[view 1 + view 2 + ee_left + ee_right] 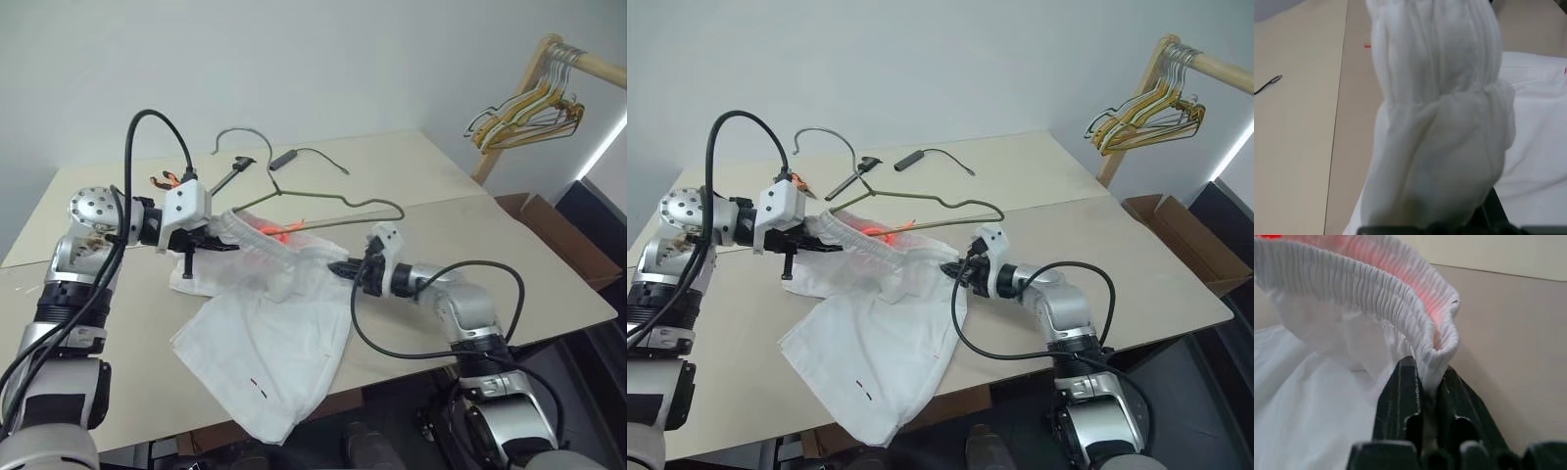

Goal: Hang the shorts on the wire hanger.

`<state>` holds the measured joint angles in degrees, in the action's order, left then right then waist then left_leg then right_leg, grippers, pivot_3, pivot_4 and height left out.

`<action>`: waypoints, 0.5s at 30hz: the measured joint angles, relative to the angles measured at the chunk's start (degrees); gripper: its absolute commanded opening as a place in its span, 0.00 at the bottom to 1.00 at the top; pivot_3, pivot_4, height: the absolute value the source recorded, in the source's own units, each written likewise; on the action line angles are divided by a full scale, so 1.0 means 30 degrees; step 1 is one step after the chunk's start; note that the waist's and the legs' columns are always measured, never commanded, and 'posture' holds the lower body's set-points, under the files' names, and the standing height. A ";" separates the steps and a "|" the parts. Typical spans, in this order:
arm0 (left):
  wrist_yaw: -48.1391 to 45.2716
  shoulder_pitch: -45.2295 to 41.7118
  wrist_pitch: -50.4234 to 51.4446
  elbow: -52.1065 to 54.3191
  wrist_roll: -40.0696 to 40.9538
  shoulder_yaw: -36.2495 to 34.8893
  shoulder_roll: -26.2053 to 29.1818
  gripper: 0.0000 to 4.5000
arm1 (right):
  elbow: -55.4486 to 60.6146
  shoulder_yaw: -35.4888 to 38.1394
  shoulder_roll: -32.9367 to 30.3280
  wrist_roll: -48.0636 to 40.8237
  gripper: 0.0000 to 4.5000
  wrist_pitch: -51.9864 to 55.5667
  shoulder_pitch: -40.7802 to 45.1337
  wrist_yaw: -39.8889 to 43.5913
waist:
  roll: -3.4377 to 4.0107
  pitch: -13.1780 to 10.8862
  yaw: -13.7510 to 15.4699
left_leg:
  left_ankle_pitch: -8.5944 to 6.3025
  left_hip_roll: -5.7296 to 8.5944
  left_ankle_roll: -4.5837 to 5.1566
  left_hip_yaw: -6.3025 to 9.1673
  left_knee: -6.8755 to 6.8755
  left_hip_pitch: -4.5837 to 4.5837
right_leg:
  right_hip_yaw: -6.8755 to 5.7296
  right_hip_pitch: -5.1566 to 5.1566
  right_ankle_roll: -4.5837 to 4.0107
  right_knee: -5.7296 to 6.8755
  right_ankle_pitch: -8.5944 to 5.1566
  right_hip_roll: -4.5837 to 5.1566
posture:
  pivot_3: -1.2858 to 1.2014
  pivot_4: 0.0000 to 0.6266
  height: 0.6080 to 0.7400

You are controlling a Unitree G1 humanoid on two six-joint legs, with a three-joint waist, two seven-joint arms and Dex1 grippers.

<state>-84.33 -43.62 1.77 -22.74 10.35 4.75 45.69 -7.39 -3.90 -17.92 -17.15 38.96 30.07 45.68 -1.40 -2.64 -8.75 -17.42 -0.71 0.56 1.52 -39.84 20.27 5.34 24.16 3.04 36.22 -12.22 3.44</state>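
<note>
Shorts (265, 323) stretched by the waistband over one end of the wire hanger (323, 201) on the bench (549, 264). Right fingers (1427, 382) clamped on the band; left fingers (211, 240) probably likewise. Thin pinch, likely slipping under tension.

Bright, even, diffuse light falls on the worktop (441, 166), with only soft, faint shadows under the shorts (265, 352) draped over it. No glare. A reddish glow shows through the shorts' waistband (1400, 279). In the left wrist view the cloth nearest the camera is soft and out of focus.
</note>
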 measured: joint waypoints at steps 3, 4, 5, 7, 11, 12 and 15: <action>-0.0027 -0.0001 0.0001 -0.0190 -0.0002 0.0000 0.0056 0.00 | 0.0644 0.0062 -0.0549 0.0001 0.01 -0.0001 -0.0252 0.0005 | 0.0000 0.0000 -0.0009 | 0.0000 0.0000 0.0000 -0.0005 0.0000 -0.0002 | 0.0001 0.0000 0.0000 -0.0008 0.0000 -0.0001 | 0.49 0.00 1.00; -0.0074 0.0016 -0.0034 -0.0258 -0.0007 0.0007 0.0133 0.00 | 0.1003 0.0149 -0.0765 -0.0021 0.01 -0.0001 -0.0383 -0.0023 | 0.0000 0.0000 -0.0029 | 0.0000 -0.0001 0.0000 -0.0006 0.0001 -0.0002 | 0.0002 0.0002 0.0000 -0.0009 0.0000 -0.0004 | 0.49 0.00 1.00; -0.0175 0.0094 -0.0104 -0.0311 -0.0014 0.0010 0.0334 0.00 | 0.1243 0.0271 -0.1038 -0.0095 0.01 0.0000 -0.0493 -0.0002 | 0.0000 0.0000 -0.0063 | 0.0000 -0.0001 0.0000 -0.0008 0.0001 -0.0003 | 0.0003 0.0003 0.0001 -0.0009 0.0000 -0.0004 | 0.48 0.00 1.00; -0.0489 0.0320 -0.0251 -0.0474 -0.0056 0.0031 0.0694 0.00 | 0.1569 0.0499 -0.1632 -0.0441 0.01 0.0002 -0.0640 0.0173 | 0.0000 0.0000 -0.0103 | 0.0000 0.0000 0.0001 -0.0016 0.0001 -0.0006 | 0.0010 0.0002 0.0001 -0.0020 -0.0001 -0.0002 | 0.48 0.00 1.00; -0.1274 0.1083 -0.0942 -0.0859 -0.0427 0.0418 0.1179 0.00 | 0.2824 0.0913 -0.3924 -0.1146 0.01 0.0005 -0.0752 0.1357 | -0.0001 0.0000 -0.0075 | 0.0000 0.0000 0.0001 -0.0042 0.0000 -0.0003 | -0.0002 -0.0005 0.0006 -0.0045 -0.0004 -0.0003 | 0.48 0.00 1.00; -0.1310 0.1090 -0.0981 -0.0979 -0.0443 0.0479 0.1179 0.00 | 0.3099 0.0941 -0.4256 -0.1291 0.01 0.0005 -0.0747 0.1521 | -0.0003 0.0001 -0.0059 | 0.0000 -0.0002 0.0001 -0.0039 0.0000 -0.0002 | -0.0008 -0.0007 0.0005 -0.0049 -0.0004 -0.0007 | 0.48 0.00 1.00; -0.1286 0.1087 -0.1168 -0.0998 -0.0623 0.0582 0.1179 0.00 | 0.3723 0.0935 -0.5232 -0.1669 0.01 0.0011 -0.0742 0.2239 | -0.0002 0.0001 -0.0036 | -0.0001 0.0001 0.0001 -0.0051 -0.0001 -0.0005 | -0.0002 -0.0014 0.0008 -0.0053 -0.0005 -0.0004 | 0.47 0.00 1.00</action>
<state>-88.19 -40.36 -1.74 -25.73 8.48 6.49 49.22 3.78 -1.09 -33.62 -22.16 38.99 27.84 52.40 -1.41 -2.63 -8.86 -17.42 -0.71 0.56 1.36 -39.84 20.26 5.34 24.11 3.06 36.06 -12.23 3.43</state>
